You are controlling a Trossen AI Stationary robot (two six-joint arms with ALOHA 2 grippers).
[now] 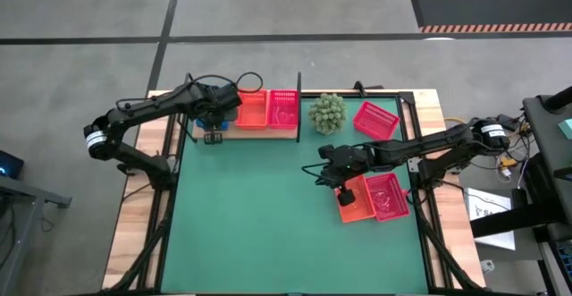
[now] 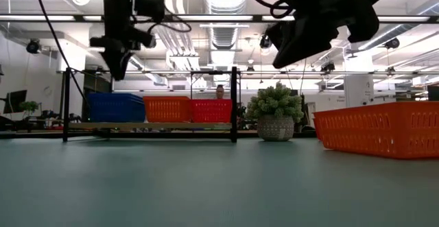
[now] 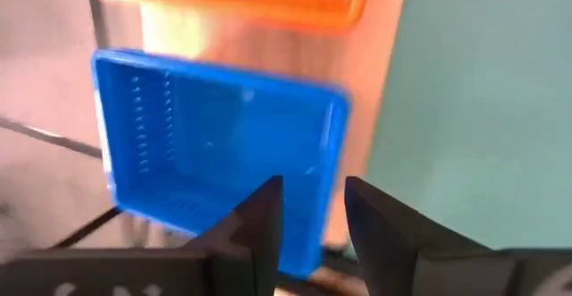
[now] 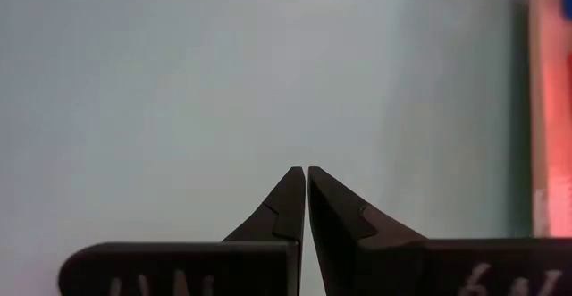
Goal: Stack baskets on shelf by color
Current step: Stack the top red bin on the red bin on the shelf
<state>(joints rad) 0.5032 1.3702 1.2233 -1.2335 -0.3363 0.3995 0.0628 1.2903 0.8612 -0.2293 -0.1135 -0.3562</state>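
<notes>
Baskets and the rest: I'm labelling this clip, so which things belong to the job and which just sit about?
Job:
shelf
blue basket
orange basket on shelf
red basket on shelf
loose red basket
orange basket on mat
red basket on mat

Lying about:
spiky plant

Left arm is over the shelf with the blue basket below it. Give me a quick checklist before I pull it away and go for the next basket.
1. Left gripper jaws apart, free of blue basket: ok.
2. Blue basket resting on the shelf: ok.
3. Shelf order blue, orange basket, red-pink basket: ok.
4. Right gripper shut, empty: ok.
5. Loose baskets left by the right arm: not ok.
6. Blue basket square on shelf: cannot tell.
</notes>
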